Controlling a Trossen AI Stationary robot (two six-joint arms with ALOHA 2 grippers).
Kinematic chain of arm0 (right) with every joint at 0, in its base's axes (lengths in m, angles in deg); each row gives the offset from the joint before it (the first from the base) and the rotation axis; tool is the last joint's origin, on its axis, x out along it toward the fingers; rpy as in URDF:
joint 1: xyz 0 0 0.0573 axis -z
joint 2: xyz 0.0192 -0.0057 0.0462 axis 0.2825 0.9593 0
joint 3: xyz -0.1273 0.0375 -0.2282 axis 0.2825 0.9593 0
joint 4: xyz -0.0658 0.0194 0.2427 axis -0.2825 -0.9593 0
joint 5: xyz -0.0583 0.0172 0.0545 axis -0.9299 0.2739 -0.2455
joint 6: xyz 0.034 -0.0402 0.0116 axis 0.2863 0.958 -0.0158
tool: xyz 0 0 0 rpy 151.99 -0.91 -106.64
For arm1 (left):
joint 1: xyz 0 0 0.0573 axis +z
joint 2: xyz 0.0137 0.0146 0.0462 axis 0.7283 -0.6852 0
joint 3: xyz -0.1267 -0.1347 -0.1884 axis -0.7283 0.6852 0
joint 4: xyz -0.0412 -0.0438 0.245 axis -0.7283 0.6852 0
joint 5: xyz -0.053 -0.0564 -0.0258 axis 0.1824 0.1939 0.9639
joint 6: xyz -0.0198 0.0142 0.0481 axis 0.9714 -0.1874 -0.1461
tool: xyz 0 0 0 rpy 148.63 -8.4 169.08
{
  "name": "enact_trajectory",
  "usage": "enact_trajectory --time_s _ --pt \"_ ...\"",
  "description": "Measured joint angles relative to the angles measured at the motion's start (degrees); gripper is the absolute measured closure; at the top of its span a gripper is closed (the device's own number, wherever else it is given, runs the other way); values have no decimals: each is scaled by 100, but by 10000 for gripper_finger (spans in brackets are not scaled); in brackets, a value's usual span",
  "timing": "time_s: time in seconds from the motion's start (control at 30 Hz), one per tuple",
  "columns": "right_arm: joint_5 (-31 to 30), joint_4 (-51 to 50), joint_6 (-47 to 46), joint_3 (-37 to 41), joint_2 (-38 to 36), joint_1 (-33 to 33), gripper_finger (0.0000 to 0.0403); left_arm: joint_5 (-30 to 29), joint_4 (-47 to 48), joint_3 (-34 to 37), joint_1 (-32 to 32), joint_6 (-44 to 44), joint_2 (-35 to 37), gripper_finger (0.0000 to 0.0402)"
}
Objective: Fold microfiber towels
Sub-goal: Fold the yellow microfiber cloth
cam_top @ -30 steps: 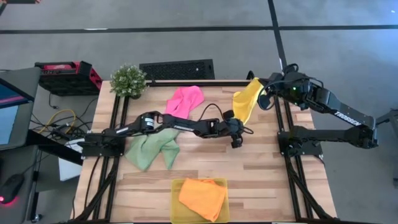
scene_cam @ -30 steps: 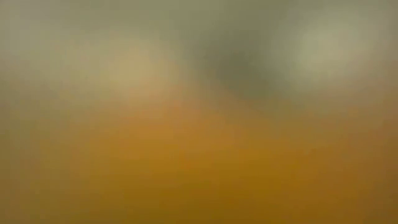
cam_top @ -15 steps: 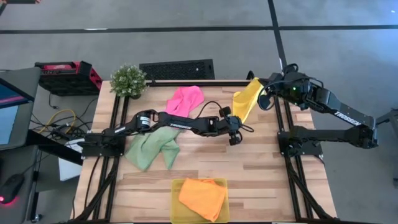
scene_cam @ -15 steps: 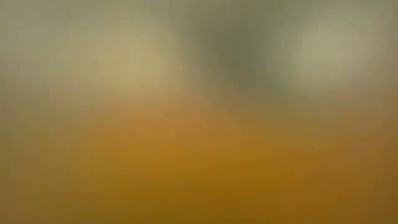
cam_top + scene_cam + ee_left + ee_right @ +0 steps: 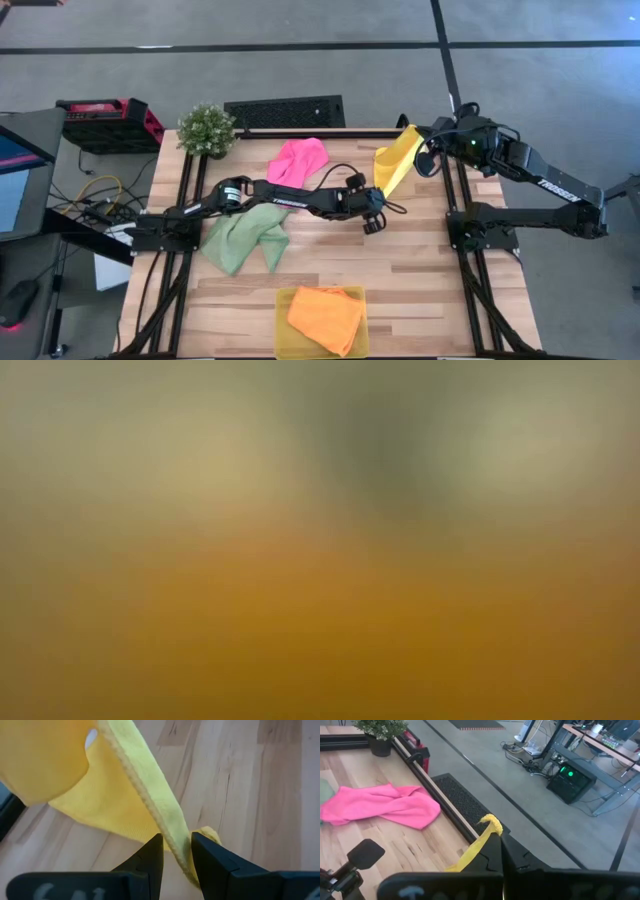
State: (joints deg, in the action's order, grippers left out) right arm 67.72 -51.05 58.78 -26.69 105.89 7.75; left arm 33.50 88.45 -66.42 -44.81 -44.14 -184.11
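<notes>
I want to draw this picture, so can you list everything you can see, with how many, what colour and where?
Soft yellow cloth towel: one, yellow, lifted at the table's far right, held by the right hand.
Soft pink cloth towel: one, hot pink, far middle of the table.
Soft green cloth towel: one, pale green, crumpled, left-middle.
Soft orange cloth towel: one, orange, in the tray.
See-through yellow plastic tray: one, near edge.
Small leafy potted plant: one, green, far left corner.
Wooden slat table: one, light wood.
Left hand: dark, part open around the towel's lower edge.
Right hand: dark, shut on its upper corner.
</notes>
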Motion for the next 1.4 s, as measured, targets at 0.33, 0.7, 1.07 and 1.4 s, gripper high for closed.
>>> enact_trajectory --time_s 0.33,0.7,1.07,1.4 --pt "0 32 0 0 0 -2 398 -111 525 0 0 -168 -2 382" --pt "0 26 -45 0 0 0 397 -61 1518 -7 223 -622 1040 400" --pt "-514 -38 -374 2 0 0 397 -652 3082 -4 602 -545 2559 401" --pt "-709 480 -601 4 426 154 398 -1205 3030 -4 1253 -809 3335 401"
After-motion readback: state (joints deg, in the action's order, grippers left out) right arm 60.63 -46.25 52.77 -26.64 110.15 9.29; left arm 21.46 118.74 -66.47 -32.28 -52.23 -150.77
